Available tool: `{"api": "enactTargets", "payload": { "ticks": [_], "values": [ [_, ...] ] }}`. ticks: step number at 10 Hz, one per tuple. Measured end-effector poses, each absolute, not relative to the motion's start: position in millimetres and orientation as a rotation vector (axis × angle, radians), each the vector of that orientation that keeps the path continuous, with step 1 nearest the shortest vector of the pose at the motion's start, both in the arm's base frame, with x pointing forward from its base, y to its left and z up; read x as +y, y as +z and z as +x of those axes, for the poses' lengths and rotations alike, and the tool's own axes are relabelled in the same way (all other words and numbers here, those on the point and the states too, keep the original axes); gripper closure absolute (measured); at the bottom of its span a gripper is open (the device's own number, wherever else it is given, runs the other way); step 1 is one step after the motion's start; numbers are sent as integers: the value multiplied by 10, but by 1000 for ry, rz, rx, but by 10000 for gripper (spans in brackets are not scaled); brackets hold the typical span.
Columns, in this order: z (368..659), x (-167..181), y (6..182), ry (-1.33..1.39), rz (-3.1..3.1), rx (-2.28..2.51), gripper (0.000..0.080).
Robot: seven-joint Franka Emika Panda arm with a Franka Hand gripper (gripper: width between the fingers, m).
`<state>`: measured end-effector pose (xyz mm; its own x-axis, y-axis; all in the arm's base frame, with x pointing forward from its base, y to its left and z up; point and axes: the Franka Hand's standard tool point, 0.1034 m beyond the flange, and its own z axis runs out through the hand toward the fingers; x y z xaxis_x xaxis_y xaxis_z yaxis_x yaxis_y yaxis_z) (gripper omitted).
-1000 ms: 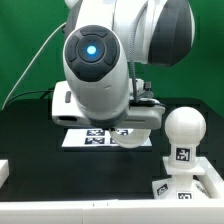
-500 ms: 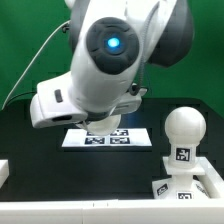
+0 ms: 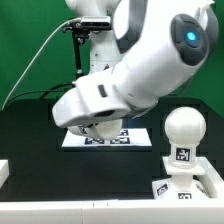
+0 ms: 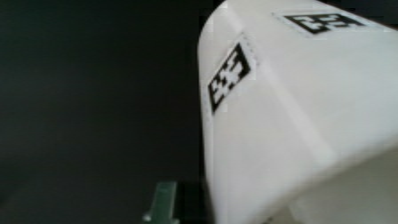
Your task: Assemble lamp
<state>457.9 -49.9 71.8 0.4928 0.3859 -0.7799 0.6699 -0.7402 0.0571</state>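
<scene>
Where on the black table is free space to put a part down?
The black table is bare on the exterior view's left of the marker board. Crowded: the bulb at the right and the arm over the board.

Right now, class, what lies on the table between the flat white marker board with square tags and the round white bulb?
Only bare black table separates the marker board from the bulb, as the exterior view shows.

Bulb (image 3: 184,131) blocks exterior view's right; black table (image 3: 30,140) left free.
</scene>
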Motion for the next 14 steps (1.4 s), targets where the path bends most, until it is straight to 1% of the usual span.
{"api": "enactTargets", "payload": {
  "ticks": [2, 3, 4, 6, 8, 9, 11, 14],
  "values": [
    [4559, -531, 714, -1064, 2288, 1059, 760],
    [4607, -532, 741, -1032, 2239, 1158, 760],
    [4635, -461, 722, -933, 2190, 1251, 760],
    [4535, -358, 642, -830, 2130, 1318, 760],
    [4573, -251, 557, -712, 2040, 1379, 760],
    [4587, -153, 500, -644, 1925, 1495, 760],
    [4653, -29, 478, -583, 1734, 1657, 760],
    [4751, 93, 442, -469, 1531, 1750, 760]
  ]
}}
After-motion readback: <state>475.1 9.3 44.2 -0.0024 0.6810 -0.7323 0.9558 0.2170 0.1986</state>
